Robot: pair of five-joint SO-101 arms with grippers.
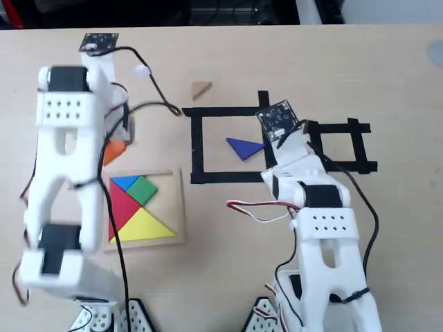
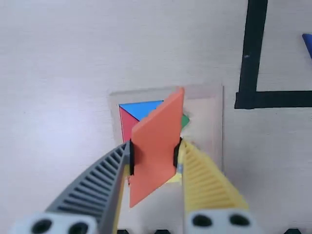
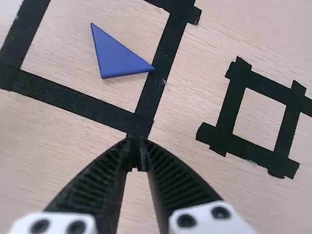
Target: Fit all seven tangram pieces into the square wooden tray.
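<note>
My left gripper (image 2: pixel 153 157) is shut on an orange parallelogram piece (image 2: pixel 156 141), held on edge above the square wooden tray (image 2: pixel 210 117). In the high view the orange piece (image 1: pixel 113 151) hangs just beyond the tray's (image 1: pixel 182 207) far left corner. Light blue, green, red and yellow pieces lie in the tray. A dark blue triangle (image 1: pixel 245 147) lies inside a black tape rectangle. My right gripper (image 3: pixel 136 148) is shut and empty over the tape line, close to the blue triangle (image 3: pixel 117 56). A small tan triangle (image 1: pixel 201 88) lies farther back.
A black tape rectangle (image 1: pixel 197 145) marks the table's middle, and a smaller tape square (image 1: pixel 361 146) lies to its right. Cables trail from both arms across the table. A dark corner of the blue triangle shows past the tape.
</note>
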